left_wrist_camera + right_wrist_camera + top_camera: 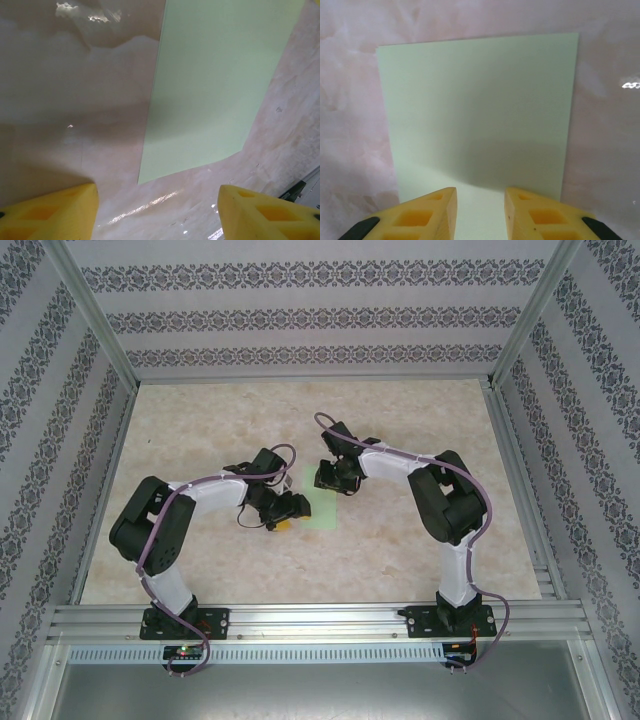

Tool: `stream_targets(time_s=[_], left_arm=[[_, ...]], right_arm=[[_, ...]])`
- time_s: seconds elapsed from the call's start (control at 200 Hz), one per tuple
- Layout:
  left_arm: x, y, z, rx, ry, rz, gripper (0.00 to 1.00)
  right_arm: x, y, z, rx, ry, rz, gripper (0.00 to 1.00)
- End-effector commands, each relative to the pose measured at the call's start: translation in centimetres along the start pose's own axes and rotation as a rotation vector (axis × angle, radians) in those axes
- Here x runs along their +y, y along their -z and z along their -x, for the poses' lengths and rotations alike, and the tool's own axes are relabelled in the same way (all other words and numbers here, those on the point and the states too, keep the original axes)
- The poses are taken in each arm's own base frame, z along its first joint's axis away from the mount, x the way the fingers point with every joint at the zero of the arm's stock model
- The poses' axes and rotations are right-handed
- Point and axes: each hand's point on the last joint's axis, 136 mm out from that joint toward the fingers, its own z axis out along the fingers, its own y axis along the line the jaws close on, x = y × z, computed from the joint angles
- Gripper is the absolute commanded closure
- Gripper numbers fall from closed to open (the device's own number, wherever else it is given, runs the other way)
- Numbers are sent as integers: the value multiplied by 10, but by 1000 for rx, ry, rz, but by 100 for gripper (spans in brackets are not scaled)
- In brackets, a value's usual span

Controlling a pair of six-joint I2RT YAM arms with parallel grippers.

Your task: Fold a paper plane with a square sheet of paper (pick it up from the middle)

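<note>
The sheet of paper (325,512) lies flat on the table (430,430), mid-table between the two grippers, and it is already folded in half. No plane exists yet.

Left gripper (157,216): jaws spread wide, nothing between them. It is low over bare table just off one corner of the sheet.

Right gripper (480,216): jaws parted only a narrow way, nothing gripped. Its fingertips (422,215) hang over the inside of the sheet, and the paper stretches out both ahead of them and behind.

Judgement: the task is under way, with the sheet folded once in half.

The next move calls for getting a thin sheet off a smooth top. I would bring one set of fingers down near the middle and pinch up a ridge. The risk is the paper sliding or crumpling instead of lifting cleanly.
</note>
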Motion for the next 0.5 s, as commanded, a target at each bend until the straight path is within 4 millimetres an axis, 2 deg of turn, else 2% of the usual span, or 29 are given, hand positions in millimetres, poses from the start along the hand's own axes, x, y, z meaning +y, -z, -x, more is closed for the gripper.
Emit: stream_targets(time_s=[0.0,0.21,0.495], left_arm=[[-19,-4,1,6,-19,-41,35],[-30,-5,1,7,-33,-66,35],[-29,-9,3,3,-23,-36,34]], right_arm=[[-17,-9,-2,16,-51,-26,69],[-34,-15,-7,34,-122,-25,69],[-46,-19,-12,52,-161,-24,68]])
